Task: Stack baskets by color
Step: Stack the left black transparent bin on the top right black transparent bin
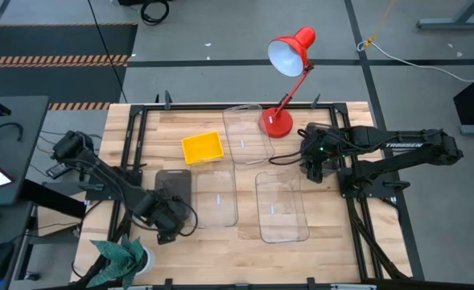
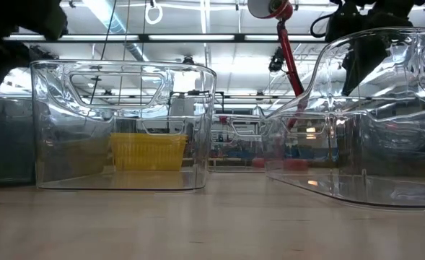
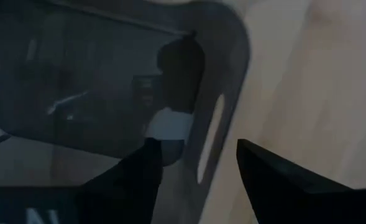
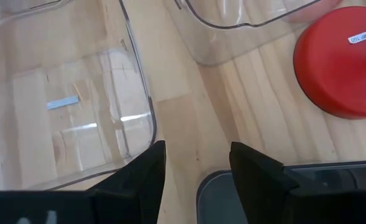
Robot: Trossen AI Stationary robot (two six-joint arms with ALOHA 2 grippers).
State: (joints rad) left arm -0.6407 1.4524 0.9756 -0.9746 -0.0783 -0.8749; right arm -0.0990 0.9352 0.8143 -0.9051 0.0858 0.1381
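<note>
A smoky dark grey basket (image 1: 172,184) rests flat on the table's left side. My left gripper (image 1: 169,221) hangs open over its near end, pointing down. In the left wrist view (image 3: 198,174) one finger is above the basket's inside and the other outside its slotted end wall (image 3: 215,134). A yellow basket (image 1: 202,148) and three clear baskets (image 1: 247,133) (image 1: 216,197) (image 1: 281,205) sit mid-table. My right gripper (image 1: 311,161) waits open at the right, above bare wood, with a dark grey rounded rim (image 4: 263,186) below its fingers.
The red desk lamp (image 1: 289,80) stands at the far middle, its round base (image 4: 341,62) beside the far clear basket and close to my right gripper. A teal-leaved plant in a white pot sits at the near left corner. Black frame rails (image 1: 357,209) edge the table.
</note>
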